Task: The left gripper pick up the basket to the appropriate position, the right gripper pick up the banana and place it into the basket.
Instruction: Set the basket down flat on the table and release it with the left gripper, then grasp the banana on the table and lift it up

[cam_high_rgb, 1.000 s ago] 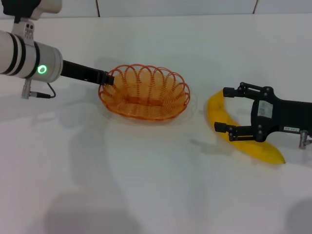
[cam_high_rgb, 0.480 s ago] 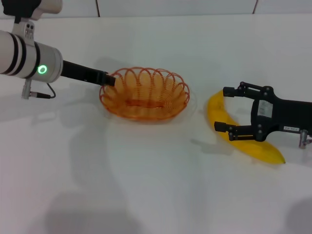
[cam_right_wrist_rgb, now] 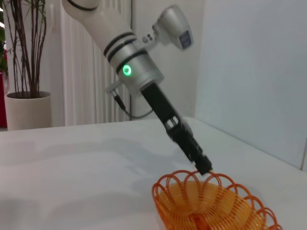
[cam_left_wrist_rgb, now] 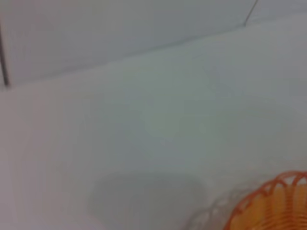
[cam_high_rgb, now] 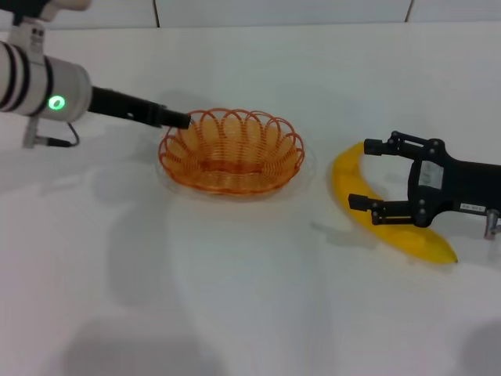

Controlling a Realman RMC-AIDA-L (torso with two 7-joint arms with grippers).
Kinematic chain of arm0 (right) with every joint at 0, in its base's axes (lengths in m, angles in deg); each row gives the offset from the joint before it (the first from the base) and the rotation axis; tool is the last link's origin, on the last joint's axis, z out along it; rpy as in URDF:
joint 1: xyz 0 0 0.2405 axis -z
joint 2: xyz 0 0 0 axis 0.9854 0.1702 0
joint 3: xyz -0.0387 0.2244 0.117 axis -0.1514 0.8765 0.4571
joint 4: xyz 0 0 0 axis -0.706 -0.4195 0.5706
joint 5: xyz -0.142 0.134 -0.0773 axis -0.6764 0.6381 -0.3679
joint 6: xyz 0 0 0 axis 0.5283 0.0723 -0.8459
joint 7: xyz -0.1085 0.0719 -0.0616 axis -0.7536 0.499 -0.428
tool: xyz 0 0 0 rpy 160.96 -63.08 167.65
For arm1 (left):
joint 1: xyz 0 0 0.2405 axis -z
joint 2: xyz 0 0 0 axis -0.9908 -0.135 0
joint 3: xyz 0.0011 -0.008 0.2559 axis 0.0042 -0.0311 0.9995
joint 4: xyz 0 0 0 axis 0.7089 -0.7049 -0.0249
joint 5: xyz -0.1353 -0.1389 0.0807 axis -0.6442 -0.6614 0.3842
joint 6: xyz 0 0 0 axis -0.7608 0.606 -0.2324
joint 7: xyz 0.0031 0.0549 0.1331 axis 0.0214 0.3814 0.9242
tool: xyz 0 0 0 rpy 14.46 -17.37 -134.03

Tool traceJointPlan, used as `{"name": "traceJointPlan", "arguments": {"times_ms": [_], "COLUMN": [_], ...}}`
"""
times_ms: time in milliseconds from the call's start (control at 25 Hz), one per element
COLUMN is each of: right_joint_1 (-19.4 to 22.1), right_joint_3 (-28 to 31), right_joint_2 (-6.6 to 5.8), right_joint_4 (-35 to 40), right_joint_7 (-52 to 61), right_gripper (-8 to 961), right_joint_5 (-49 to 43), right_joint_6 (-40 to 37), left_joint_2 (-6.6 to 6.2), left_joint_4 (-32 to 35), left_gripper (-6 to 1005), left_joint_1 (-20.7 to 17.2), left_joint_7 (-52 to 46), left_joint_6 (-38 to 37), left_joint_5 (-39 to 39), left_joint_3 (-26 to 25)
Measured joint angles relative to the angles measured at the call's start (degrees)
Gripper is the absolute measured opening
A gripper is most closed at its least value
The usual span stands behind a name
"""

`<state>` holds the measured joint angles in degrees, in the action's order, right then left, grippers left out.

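The orange wire basket (cam_high_rgb: 232, 153) lies flat on the white table, left of centre. It also shows in the left wrist view (cam_left_wrist_rgb: 276, 201) and the right wrist view (cam_right_wrist_rgb: 211, 203). My left gripper (cam_high_rgb: 182, 120) reaches in from the left, and its tip is at the basket's far left rim; it shows there in the right wrist view (cam_right_wrist_rgb: 205, 166) too. The yellow banana (cam_high_rgb: 415, 239) lies to the right of the basket. My right gripper (cam_high_rgb: 360, 174) is open, with its fingers straddling the banana's upper half.
The white table (cam_high_rgb: 235, 274) spreads around both things. A wall runs along its far edge. A potted plant (cam_right_wrist_rgb: 26, 96) and a white radiator stand behind the left arm in the right wrist view.
The basket, tilted one second ago, has settled flat. The left arm has swung up and back to the left, with its tip still at the rim. The right gripper has shifted slightly.
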<state>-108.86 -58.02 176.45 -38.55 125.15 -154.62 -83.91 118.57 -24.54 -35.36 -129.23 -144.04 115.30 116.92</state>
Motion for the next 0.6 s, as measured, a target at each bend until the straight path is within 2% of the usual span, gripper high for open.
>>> {"name": "traceJointPlan", "arguments": {"times_ms": [80,200,320,440,560,600], "right_joint_1": [0.13,0.43,1.10,1.82,2.33,2.49], "right_joint_3": [0.68,2.22,3.40,4.01,4.15,4.16], "right_joint_2": [-0.02,-0.01,-0.01,-0.14,-0.16,-0.17], "right_joint_4": [0.00,0.00,0.00,0.00,0.09,0.16], "right_joint_7": [-0.04,-0.30,-0.40,-0.46,-0.52,-0.53], "right_gripper": [876,876,875,875,875,875], "right_joint_5": [0.00,0.00,0.00,0.00,0.00,0.00], "right_joint_6": [-0.01,-0.02,-0.03,-0.03,-0.03,-0.03], "left_joint_2": [0.15,0.21,0.17,0.26,0.30,0.31], "left_joint_4": [5.64,17.11,24.51,26.42,24.74,22.64], "left_gripper": [452,587,710,783,830,846], "left_joint_1": [-3.27,-12.02,-20.94,-27.83,-32.68,-34.83], "left_joint_7": [0.81,3.21,11.03,23.06,33.66,39.96], "left_joint_6": [-1.67,-4.01,-4.10,-3.44,-2.96,-2.98], "left_joint_5": [-0.83,-4.60,-10.59,-18.61,-26.41,-30.69], "left_joint_3": [0.70,4.61,9.25,12.37,13.53,13.82]}}
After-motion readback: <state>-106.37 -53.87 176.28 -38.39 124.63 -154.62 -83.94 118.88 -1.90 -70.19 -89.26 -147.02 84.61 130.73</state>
